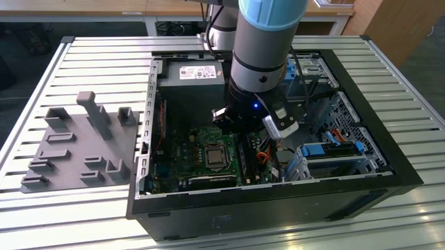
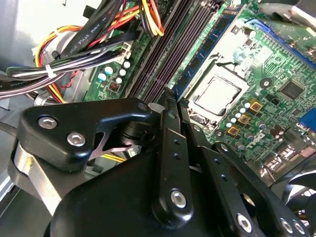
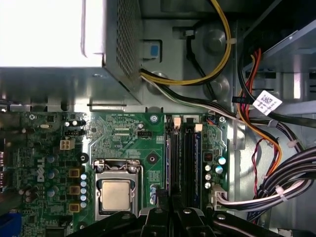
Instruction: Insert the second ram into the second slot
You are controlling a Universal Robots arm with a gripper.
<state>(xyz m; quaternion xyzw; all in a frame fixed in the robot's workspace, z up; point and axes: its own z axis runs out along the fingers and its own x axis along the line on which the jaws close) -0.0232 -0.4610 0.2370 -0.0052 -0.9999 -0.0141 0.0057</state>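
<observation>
With the gripper [image 2: 168, 106] closed, though whether it holds anything cannot be told, pressing on the second ram [image 3: 189, 163], which sits in its slot right of the processor [image 3: 116, 195], I'd push straight down, evenly along its edge

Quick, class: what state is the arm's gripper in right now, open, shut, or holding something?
Gripper: fingers pressed together, shut, over the RAM slots of the motherboard; whether a stick is between them cannot be told.
</observation>
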